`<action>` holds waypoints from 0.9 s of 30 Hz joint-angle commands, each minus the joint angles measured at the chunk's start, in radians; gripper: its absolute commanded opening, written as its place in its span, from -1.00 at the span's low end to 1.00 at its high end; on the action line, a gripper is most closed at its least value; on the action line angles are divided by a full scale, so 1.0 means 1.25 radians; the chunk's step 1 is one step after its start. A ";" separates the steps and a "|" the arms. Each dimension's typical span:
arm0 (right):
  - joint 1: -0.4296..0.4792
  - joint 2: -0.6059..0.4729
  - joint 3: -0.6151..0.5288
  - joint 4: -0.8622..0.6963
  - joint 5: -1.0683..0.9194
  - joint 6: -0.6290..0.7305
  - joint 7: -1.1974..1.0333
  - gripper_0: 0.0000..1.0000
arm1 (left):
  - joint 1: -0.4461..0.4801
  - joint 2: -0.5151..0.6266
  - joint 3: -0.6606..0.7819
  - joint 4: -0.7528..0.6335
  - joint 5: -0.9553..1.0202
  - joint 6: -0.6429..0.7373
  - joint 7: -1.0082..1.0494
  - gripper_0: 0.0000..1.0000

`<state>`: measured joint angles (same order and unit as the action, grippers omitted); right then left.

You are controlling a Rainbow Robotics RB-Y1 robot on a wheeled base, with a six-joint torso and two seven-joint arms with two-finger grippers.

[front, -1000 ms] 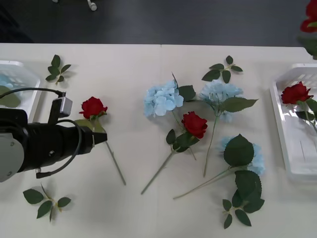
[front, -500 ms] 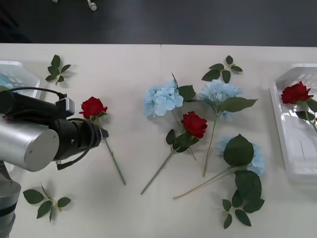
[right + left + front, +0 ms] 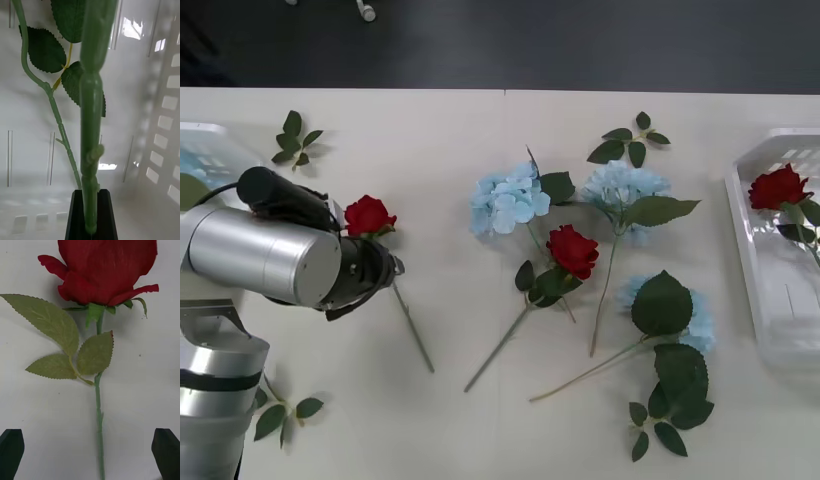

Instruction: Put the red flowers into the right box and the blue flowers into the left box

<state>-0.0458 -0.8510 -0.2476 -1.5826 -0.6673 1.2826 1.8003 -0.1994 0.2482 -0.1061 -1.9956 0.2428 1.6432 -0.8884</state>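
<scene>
Two red flowers [image 3: 572, 250] lie flat on the counter among three pale blue flowers [image 3: 505, 198], a third red one rests in the right box [image 3: 770, 290], and the left box [image 3: 225, 145] holds something pale blue.

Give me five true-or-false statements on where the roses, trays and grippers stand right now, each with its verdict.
1. The left gripper is open, straddling a rose stem. True.
2. The right gripper is open. False: it is shut on a green stem.
3. A red rose lies in the right box. True.
4. Two roses lie on the table. True.
5. The middle rose lies in a tray. False: it lies on the table.
</scene>
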 commanded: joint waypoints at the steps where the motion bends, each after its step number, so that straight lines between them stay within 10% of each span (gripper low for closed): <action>1: -0.004 0.041 -0.017 0.020 0.036 -0.003 0.004 -1.00 | -0.034 -0.013 -0.001 0.032 -0.018 -0.005 0.037 1.00; 8: -0.004 0.082 -0.017 0.029 0.101 -0.010 0.001 -0.91 | -0.068 -0.028 -0.003 0.105 -0.034 -0.024 0.041 1.00; 13: -0.004 0.086 -0.015 0.029 0.098 -0.012 -0.002 0.02 | -0.108 -0.039 -0.005 0.184 -0.045 -0.052 0.043 1.00; 27: -0.003 0.087 -0.028 -0.057 0.001 0.053 -0.009 0.03 | -0.177 -0.050 -0.021 0.362 -0.058 -0.138 0.043 1.00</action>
<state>-0.0458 -0.7337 -0.2556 -1.5647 -0.6595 1.3188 1.8001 -0.3988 0.1883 -0.1073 -1.5434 0.1811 1.4846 -0.8695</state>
